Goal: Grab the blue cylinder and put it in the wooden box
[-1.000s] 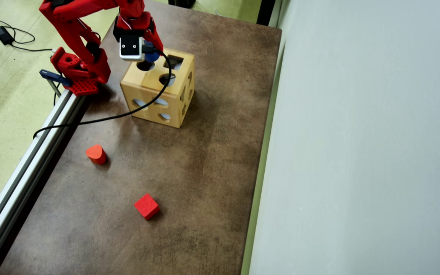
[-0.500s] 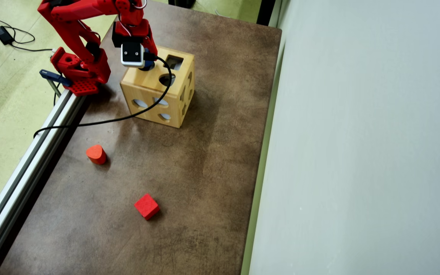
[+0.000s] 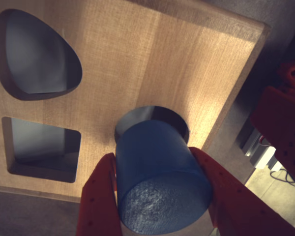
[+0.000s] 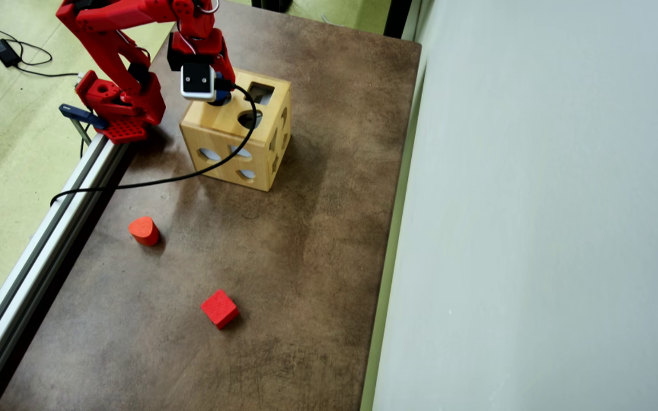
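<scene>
Clamped between the jaws, the blue cylinder (image 3: 160, 172) enters the round hole of the wooden box (image 3: 137, 59).

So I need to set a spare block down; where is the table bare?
In the overhead view, bare table lies right of the red cube and orange-red block, and below the cube. It is crowded around the wooden box, where the tool holds the blue cylinder.

blue cylinder (image 4: 223, 95): mostly hidden under gripper, overhead view | wooden box (image 3: 152, 59): cropped left, wrist view
</scene>
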Controlling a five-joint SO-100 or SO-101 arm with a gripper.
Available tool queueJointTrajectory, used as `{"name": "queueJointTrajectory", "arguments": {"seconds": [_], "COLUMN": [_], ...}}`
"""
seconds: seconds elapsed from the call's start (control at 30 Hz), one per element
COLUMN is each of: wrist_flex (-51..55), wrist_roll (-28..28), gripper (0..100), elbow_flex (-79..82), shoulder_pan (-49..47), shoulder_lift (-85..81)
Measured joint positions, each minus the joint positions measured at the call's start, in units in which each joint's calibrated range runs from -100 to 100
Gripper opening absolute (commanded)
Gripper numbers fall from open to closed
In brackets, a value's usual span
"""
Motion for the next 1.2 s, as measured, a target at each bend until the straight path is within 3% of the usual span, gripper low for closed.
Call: {"name": "queueJointTrajectory", "arguments": {"seconds": [1.2], "wrist_flex": [0.0], "wrist_roll": [0.0], "gripper": [9], "elbow_flex": [0.0], "shoulder_pan": [1.08], "shoulder_lift": [0.0]}}
